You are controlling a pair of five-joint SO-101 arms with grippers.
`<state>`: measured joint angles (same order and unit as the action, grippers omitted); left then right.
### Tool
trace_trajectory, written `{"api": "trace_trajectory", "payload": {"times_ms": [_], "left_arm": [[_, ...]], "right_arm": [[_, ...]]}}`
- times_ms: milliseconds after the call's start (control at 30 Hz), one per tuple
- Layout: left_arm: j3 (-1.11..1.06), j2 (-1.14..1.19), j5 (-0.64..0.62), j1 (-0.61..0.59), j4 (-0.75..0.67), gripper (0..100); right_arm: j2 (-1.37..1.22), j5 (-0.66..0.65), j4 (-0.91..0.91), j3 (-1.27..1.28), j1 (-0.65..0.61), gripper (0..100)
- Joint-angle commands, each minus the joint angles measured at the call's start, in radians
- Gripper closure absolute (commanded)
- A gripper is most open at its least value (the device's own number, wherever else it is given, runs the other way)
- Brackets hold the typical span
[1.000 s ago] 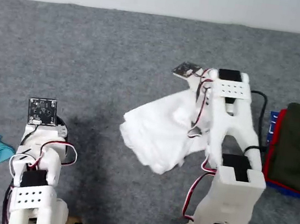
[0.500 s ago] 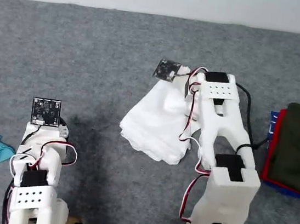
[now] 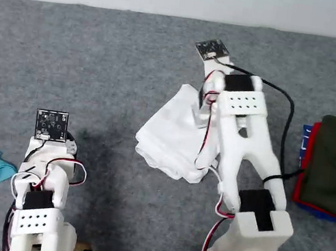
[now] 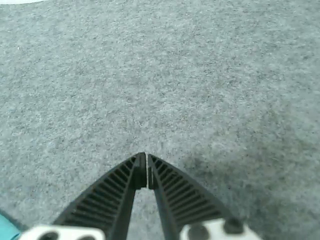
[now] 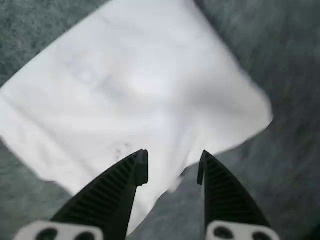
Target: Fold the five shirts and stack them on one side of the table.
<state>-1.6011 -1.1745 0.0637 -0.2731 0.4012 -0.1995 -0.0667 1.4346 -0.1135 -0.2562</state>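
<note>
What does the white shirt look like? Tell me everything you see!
The white shirt looks like soft cloth, bunched into a rumpled, loosely folded heap with creases and uneven edges. It lies near the middle of the grey, carpet-like table. The right arm stretches over its right edge and hides part of it. The right gripper hangs open above the shirt; whether a finger touches the cloth cannot be told.

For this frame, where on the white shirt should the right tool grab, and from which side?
Probably the free edge of the white shirt beside the open right tool, coming down from above. The cloth lies loosely folded on the table, so an edge gives something to pinch.
</note>
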Motion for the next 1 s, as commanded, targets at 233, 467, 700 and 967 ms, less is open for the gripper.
{"api": "trace_trajectory", "payload": {"times_ms": [233, 467, 700, 967], "left_arm": [[0.008, -0.014, 0.003, 0.003, -0.023, 98], [0.008, -0.014, 0.003, 0.003, -0.023, 98], [0.008, -0.014, 0.006, 0.003, -0.023, 98], [0.008, -0.014, 0.008, 0.003, -0.023, 98]], "right_arm": [[0.002, 0.387, 0.219, -0.011, -0.028, 77.2], [-0.070, 0.390, 0.021, -0.011, -0.036, 57.7], [-0.182, 0.462, -0.148, -0.011, -0.047, 57.4], [-0.381, 0.565, -0.291, -0.012, -0.113, 57.6]]}}
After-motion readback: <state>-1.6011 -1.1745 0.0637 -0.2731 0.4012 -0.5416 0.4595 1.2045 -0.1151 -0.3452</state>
